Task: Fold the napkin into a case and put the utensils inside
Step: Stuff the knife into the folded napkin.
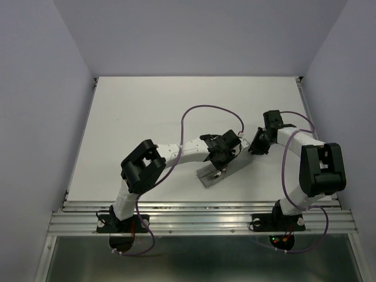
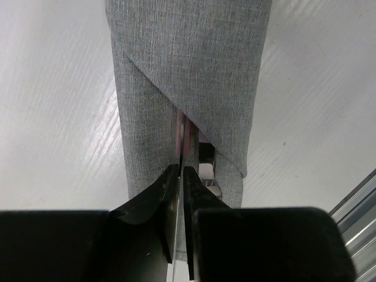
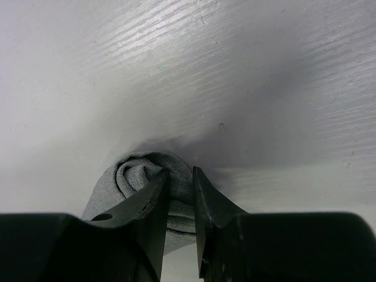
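- The left claw (image 2: 181,175) is closed to a narrow slit. It pinches a thin silver strip that runs straight up into the fold in front of it.
- That strip belongs to the utensils (image 2: 178,126). Only a sliver of pinkish handle and a bit of silver metal show in the slanted opening of the fold; the cloth covers the rest. Knife cannot be told from fork here.
- The case (image 2: 188,59) is grey cloth folded into a long, narrow pouch. It lies flat on the white worktop (image 1: 147,106), slanting from the left claw at its near end to the right claw at its far end.
- In the top view the left wrist sits over the near half of the case and hides the pinch. Only a little silver shows at the case's near end.
- The right claw (image 3: 181,173) also stands narrow, its 2 fingers closed on the bunched far end of the case. Grey cloth fills the gap between them and bulges out past the left finger.
- In the right wrist view the claw body cuts off the lower part of that cloth end, and the rest of the case lies out of frame.
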Motion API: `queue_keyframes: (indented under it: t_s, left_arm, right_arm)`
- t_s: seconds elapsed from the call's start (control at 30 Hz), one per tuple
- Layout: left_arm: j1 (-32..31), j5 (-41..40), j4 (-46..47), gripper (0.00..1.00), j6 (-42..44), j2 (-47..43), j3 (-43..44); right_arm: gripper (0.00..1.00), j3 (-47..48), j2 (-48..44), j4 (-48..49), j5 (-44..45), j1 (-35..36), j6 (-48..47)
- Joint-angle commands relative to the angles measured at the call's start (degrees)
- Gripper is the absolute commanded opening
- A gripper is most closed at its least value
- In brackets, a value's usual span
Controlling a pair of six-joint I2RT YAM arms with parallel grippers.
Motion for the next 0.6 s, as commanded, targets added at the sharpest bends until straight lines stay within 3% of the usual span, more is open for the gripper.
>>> queue_keyframes:
  t_s: [0.0, 0.13, 0.2, 0.33, 0.57]
  left_arm:
    - [-0.4, 1.3, -0.4, 0.17, 0.8, 0.8, 3.1]
    - [-0.4, 1.6, -0.8, 0.12, 1.2, 1.8, 3.9]
    - [-0.4, 1.3, -0.9, 0.15, 1.4, 1.9, 3.9]
    - [-0.3, -0.9, -0.6, 0.34, 1.1, 1.3, 3.1]
    - [-0.3, -1.6, -0.7, 0.35, 0.9, -0.5, 2.6]
  right_arm:
    - [0.28, -0.6, -1.7, 0.7, -0.7, -0.3, -0.1]
    - [0.28, -0.7, -2.2, 0.5, -0.7, -0.3, -0.1]
    - [0.28, -1.0, -2.5, 0.6, -0.6, -0.3, -0.1]
    - [0.28, -1.1, -2.2, 0.6, -0.6, -0.3, -0.1]
    - [0.28, -1.0, -2.2, 0.7, -1.0, -0.3, 0.0]
